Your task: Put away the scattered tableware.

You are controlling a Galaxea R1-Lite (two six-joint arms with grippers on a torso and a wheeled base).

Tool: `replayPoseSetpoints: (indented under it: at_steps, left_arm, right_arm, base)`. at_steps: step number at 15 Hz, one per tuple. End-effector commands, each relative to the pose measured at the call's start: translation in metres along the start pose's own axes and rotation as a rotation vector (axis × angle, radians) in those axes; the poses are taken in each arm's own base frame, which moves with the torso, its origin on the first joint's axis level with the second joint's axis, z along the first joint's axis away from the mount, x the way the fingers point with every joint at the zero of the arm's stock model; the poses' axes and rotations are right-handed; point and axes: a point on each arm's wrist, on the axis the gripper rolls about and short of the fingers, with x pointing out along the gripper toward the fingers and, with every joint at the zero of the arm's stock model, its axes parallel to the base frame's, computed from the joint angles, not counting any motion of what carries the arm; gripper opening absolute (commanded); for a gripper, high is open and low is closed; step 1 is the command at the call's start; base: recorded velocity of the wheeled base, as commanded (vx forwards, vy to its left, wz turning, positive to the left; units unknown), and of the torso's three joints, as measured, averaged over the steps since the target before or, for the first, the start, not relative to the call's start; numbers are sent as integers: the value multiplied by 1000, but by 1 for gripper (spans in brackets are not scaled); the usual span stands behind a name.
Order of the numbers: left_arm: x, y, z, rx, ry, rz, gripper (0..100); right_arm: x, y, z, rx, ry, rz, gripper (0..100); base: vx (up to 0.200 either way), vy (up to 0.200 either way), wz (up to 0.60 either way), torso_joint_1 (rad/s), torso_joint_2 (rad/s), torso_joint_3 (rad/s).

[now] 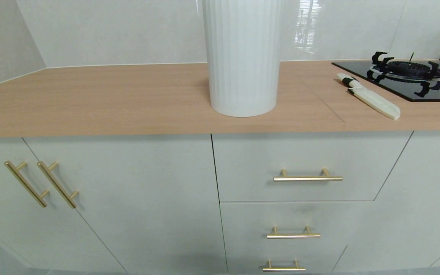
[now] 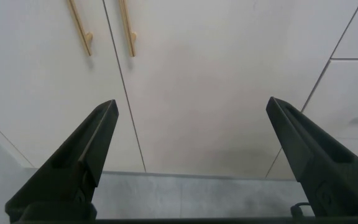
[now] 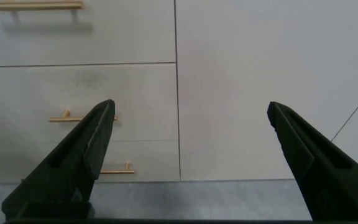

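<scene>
Left claw (image 2: 191,102) and right claw (image 3: 191,102) hung apart, facing pale grey cabinet doors (image 2: 216,74); cream-white kitchen knife (image 1: 371,97) on wooden counter (image 1: 90,99) likely needed a handle-end grasp.

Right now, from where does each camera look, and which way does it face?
Head: on the head, faces forward and down at the counter, white container and knife.
Left wrist: low, faces cupboard doors past the open left gripper.
Right wrist: low, faces drawers past the open right gripper.
Head and left wrist share the door handles.
</scene>
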Motion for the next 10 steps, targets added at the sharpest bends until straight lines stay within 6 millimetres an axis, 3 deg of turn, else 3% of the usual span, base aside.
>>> replayPoseSetpoints:
  at_steps: [1, 3, 10]
  left_arm:
    - [0, 0, 0, 0, 2, 1, 100]
    - [0, 0, 0, -2, 2, 1, 100]
    - [0, 0, 0, -2, 2, 1, 100]
  right_arm:
    - [0, 0, 0, 0, 0, 0, 100]
    - [0, 0, 0, -2, 0, 1, 100]
    - [0, 0, 0, -2, 0, 1, 100]
  base:
    - [200, 0, 0, -7, -2, 7]
    - [200, 0, 0, 2, 2, 2]
    - [0, 0, 0, 0, 0, 0]
